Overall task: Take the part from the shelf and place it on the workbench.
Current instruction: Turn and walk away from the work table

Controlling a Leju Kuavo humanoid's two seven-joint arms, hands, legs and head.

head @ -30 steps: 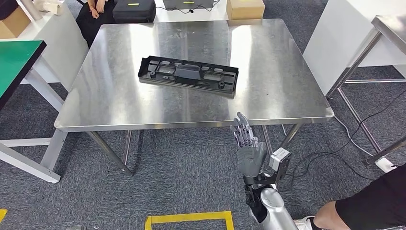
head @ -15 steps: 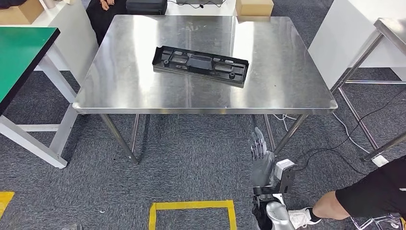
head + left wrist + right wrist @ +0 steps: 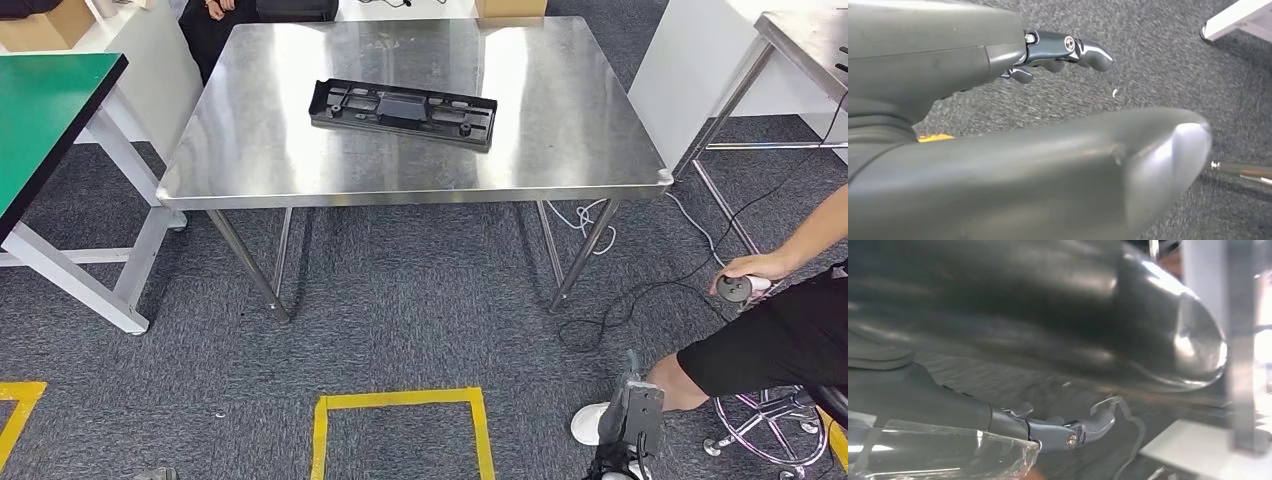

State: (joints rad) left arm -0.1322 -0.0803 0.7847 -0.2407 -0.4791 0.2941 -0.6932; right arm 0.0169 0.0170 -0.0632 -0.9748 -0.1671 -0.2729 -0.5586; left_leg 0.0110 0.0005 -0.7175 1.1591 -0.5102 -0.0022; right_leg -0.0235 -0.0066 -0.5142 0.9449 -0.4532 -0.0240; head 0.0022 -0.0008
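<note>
The black plastic part (image 3: 403, 113) lies flat on the steel counter (image 3: 300, 170), slightly toward its near side and a little left of the middle, its long side running roughly along the counter's width and slightly skewed. Nothing touches it.

The right hand (image 3: 634, 420) hangs low at the bottom of the head view, well apart from the counter and close to a seated person's leg (image 3: 740, 355). In the right wrist view its dark fingers (image 3: 1068, 432) stretch out over the grey carpet (image 3: 400, 320) with nothing between them, though the picture is blurred, so the hand seems released rather than clenched. The left hand (image 3: 998, 100) also hangs over the carpet in its wrist view, thumb and fingers (image 3: 1068, 50) apart and holding nothing.

The person's hand (image 3: 745, 275) rests on a small dark controller at the right. A yellow taped square (image 3: 400, 430) marks the floor in front of the counter, and a green-topped table (image 3: 40, 110) stands at the left.
</note>
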